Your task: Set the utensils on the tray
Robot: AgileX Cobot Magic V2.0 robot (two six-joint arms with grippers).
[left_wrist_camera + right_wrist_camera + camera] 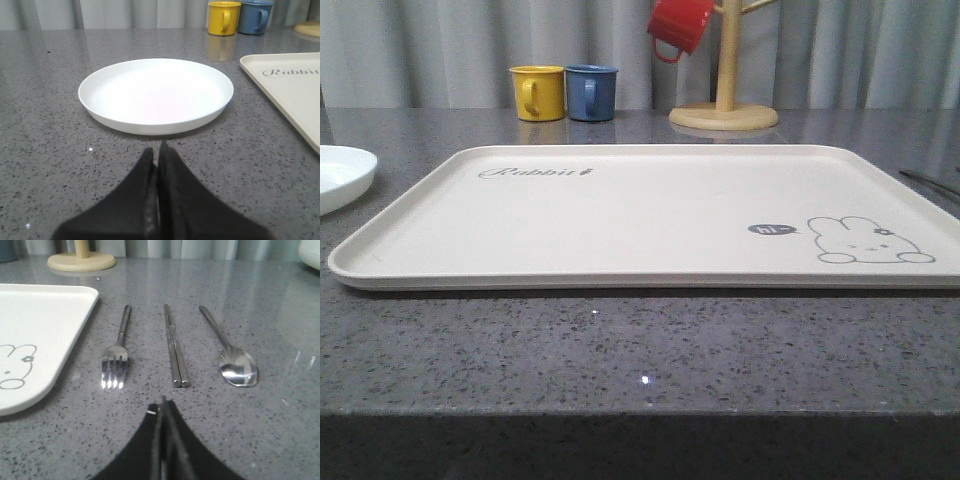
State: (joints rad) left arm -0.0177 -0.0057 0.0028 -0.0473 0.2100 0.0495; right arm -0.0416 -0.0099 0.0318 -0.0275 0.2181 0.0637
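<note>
Speckled grey stone makes the worktop (620,350), smooth and a little glossy. On it we see the tray (650,215), a large cream rectangle with rounded corners and a low raised rim; its matte surface carries a grey "Rabbit" script and a rabbit drawing with a small "hi" bubble, and no utensil lies on it.

We take the tray as our landmark. Just beside its left short edge rests the plate (156,95), round, white and shallow, with a smooth low wall; it does not touch the tray. Beside the right short edge of the tray lie three metal pieces, side by side and apart from each other: the fork (116,357) with four tines is nearest to the tray, then the chopsticks (175,347), long, flat and pressed together as a pair, then the shiny spoon (235,362) with a reflecting bowl, farthest from the tray.

Behind the tray stand a yellow mug (538,92) and a blue mug (591,92), close together, and a wooden mug stand (724,100) with a round base, on which a red mug (680,25) hangs.

The left fingers (159,167) are black and pressed together, holding nothing, with their tips near the plate. The right fingers (164,417) are also pressed together and empty, near the ends of the fork and chopsticks.
</note>
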